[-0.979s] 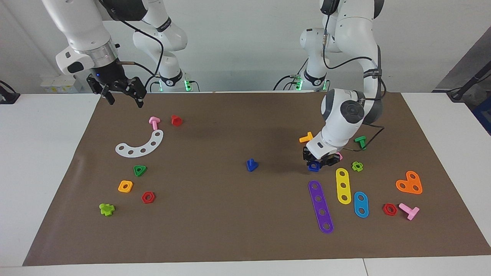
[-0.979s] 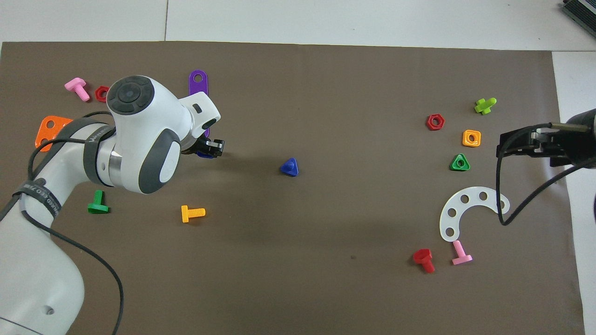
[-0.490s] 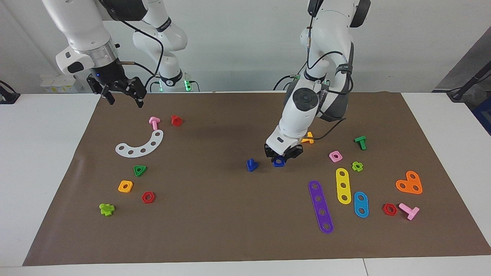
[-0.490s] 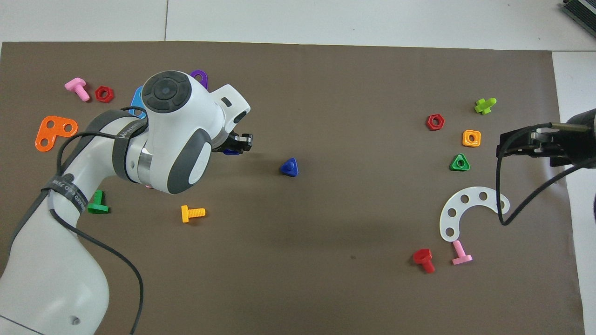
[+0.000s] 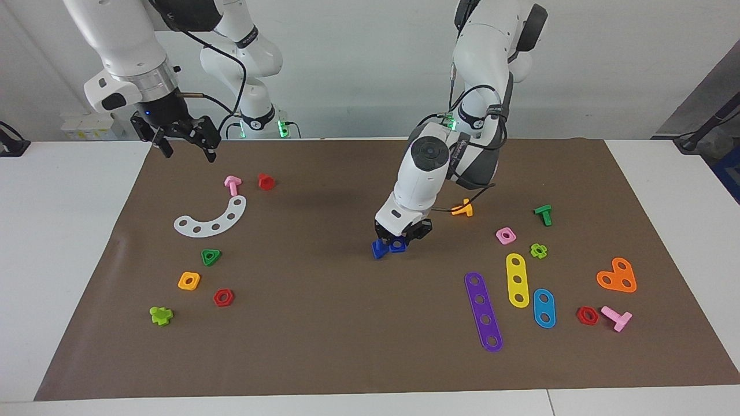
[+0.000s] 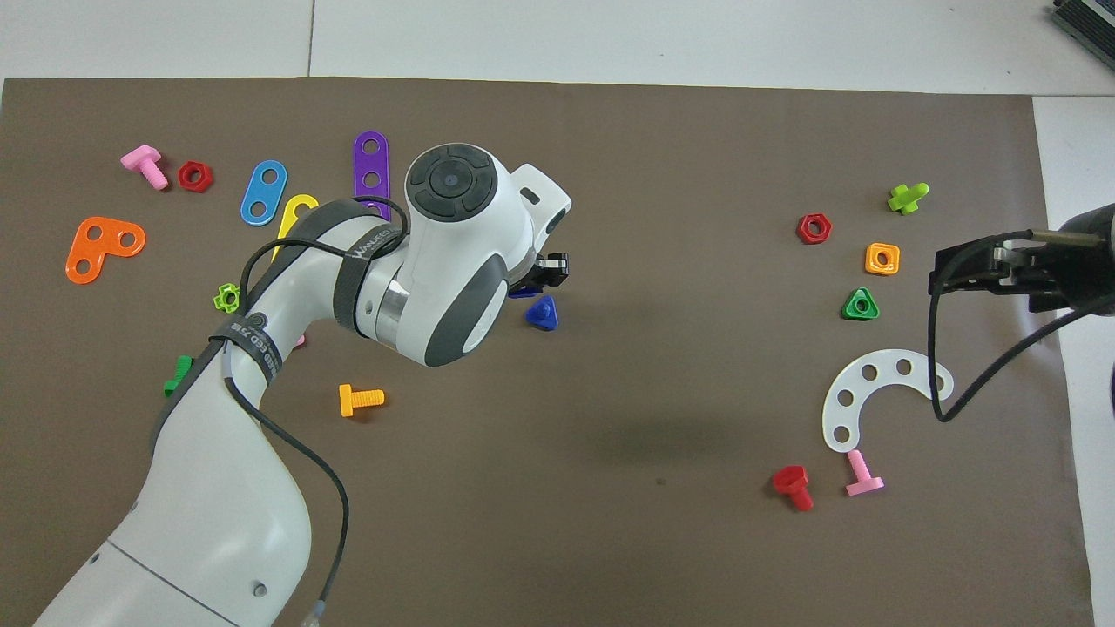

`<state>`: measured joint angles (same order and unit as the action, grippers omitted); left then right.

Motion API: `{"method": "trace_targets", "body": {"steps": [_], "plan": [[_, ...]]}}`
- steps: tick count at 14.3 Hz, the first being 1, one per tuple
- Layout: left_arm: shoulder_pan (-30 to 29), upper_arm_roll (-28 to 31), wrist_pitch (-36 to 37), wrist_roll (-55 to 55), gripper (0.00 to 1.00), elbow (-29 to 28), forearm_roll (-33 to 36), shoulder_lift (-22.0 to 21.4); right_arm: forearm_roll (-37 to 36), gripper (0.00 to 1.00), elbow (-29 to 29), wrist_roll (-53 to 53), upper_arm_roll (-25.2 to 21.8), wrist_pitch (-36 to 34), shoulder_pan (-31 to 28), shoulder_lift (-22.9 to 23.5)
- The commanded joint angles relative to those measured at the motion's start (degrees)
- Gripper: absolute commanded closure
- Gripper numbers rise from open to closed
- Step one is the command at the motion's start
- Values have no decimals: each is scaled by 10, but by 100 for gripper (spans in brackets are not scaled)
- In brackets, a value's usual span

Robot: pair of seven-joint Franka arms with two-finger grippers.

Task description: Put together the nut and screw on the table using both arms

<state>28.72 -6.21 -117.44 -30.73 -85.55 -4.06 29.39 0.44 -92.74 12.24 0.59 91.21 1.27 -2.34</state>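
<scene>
My left gripper (image 5: pixel 399 238) is shut on the dark blue square nut (image 5: pixel 398 247) and holds it low over the middle of the brown mat (image 5: pixel 324 335), right beside the dark blue screw (image 5: pixel 378 249). The screw stands on its triangular head, shaft up. In the overhead view the nut (image 6: pixel 523 293) peeks out under the left gripper (image 6: pixel 547 268), next to the screw (image 6: pixel 542 313). My right gripper (image 5: pixel 185 145) is open and empty, waiting in the air over the mat's edge at the right arm's end; it also shows in the overhead view (image 6: pixel 945 279).
At the right arm's end lie a white curved strip (image 5: pixel 211 218), a pink bolt (image 5: pixel 232 185), a red bolt (image 5: pixel 266 181), a green triangular nut (image 5: pixel 211 256) and an orange square nut (image 5: pixel 189 281). At the left arm's end lie an orange bolt (image 5: pixel 462 209), a pink square nut (image 5: pixel 505 235) and a purple strip (image 5: pixel 483 312).
My left gripper has carried the blue nut from the left arm's end toward the middle of the mat, up to the screw. The right arm has not moved.
</scene>
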Motion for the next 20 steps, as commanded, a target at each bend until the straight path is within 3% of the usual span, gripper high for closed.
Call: {"method": "trace_targets", "body": {"steps": [1, 20], "plan": [[23, 10, 10, -12, 91, 26, -9, 17, 11, 0, 4, 2, 1, -10, -3, 0], [42, 11, 12, -16, 91, -18, 5, 8, 11, 0, 4, 2, 2, -10, -3, 0]]}}
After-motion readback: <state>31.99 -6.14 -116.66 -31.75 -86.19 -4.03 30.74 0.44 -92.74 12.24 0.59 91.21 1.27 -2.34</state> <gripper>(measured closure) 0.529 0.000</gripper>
